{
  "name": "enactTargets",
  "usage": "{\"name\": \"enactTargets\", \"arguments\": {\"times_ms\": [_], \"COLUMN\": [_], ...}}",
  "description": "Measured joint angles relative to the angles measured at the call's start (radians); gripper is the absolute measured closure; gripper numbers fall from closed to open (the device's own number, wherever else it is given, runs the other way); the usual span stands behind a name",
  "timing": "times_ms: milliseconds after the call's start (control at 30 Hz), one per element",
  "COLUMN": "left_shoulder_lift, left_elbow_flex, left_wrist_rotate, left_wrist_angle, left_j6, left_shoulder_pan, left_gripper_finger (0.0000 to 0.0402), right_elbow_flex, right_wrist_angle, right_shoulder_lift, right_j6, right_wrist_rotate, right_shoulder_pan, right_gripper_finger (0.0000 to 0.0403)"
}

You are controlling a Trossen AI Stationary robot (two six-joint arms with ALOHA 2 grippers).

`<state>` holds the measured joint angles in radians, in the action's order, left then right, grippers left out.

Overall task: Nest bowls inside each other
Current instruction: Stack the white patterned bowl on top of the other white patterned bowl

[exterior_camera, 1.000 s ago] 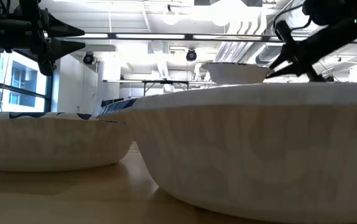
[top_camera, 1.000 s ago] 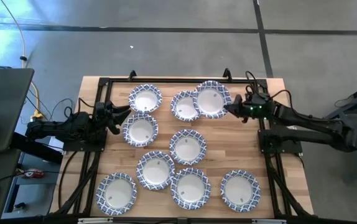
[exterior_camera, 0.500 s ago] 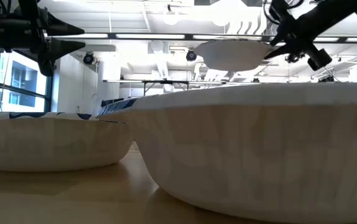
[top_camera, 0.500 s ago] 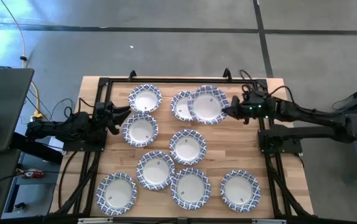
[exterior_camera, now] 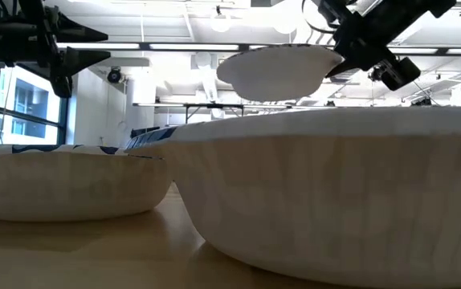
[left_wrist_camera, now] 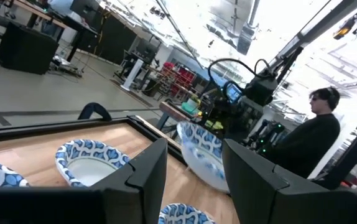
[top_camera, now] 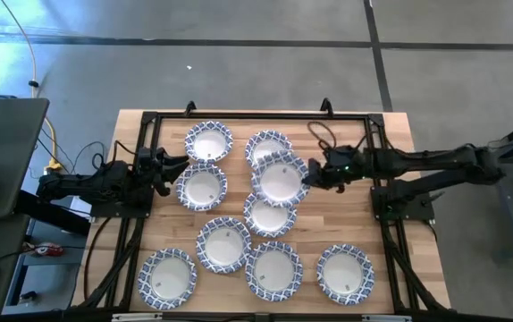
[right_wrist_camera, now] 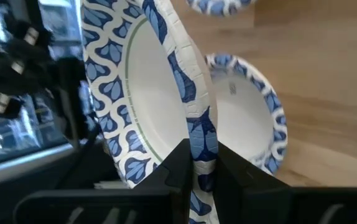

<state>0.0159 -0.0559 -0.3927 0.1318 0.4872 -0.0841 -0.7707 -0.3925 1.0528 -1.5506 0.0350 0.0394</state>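
Nesting has barely begun: right gripper (top_camera: 312,174) fingers pinch the rim of one lifted bowl (top_camera: 280,179), carried above the desk (top_camera: 391,234) centre, over the bowl (top_camera: 268,215) at its 6 o'clock. Eight bowls lie singly; none is stacked. Left gripper (top_camera: 172,166) waits at the 9 o'clock edge, fingers spread, holding nothing. Desk is pale wood; beyond it, a bright workshop with a person (left_wrist_camera: 308,140) seated.

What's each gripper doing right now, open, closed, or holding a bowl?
Left gripper: open, empty, waiting at the table's left edge.
Right gripper: shut on the rim of a bowl, held in the air above the other bowls.
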Motion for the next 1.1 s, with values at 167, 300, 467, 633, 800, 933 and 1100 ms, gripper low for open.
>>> {"name": "enactTargets", "arguments": {"times_ms": [167, 300, 467, 633, 800, 933, 1100], "left_shoulder_lift": [0.000, 0.000, 0.000, 0.000, 0.000, 0.000, 0.000], "left_elbow_flex": [0.000, 0.000, 0.000, 0.000, 0.000, 0.000, 0.000], "left_wrist_rotate": [0.004, 0.016, 0.016, 0.016, 0.024, 0.027, 0.042], "left_wrist_angle": [0.000, -0.003, -0.010, -0.012, -0.013, -0.016, -0.016], "left_j6": [-0.005, -0.009, -0.017, -0.019, -0.019, -0.019, -0.019], "left_shoulder_pan": [0.000, 0.000, 0.000, -0.001, 0.000, 0.000, 0.000], "left_gripper_finger": [0.0256, 0.0256, 0.0256, 0.0256, 0.0256, 0.0256, 0.0256], "right_elbow_flex": [-0.002, -0.002, -0.001, 0.000, 0.000, 0.000, 0.001], "right_wrist_angle": [0.001, 0.016, 0.054, 0.082, 0.150, 0.158, 0.169], "right_shoulder_lift": [0.058, 0.102, 0.159, 0.225, 0.281, 0.312, 0.336], "right_j6": [-0.045, -0.065, -0.066, -0.065, -0.045, -0.040, -0.038], "right_wrist_rotate": [-0.001, -0.026, -0.045, -0.045, -0.034, -0.025, -0.016], "right_shoulder_pan": [-0.069, -0.111, -0.133, -0.135, -0.135, -0.135, -0.136], "right_gripper_finger": [0.0368, 0.0368, 0.0368, 0.0368, 0.0368, 0.0367, 0.0353]}}
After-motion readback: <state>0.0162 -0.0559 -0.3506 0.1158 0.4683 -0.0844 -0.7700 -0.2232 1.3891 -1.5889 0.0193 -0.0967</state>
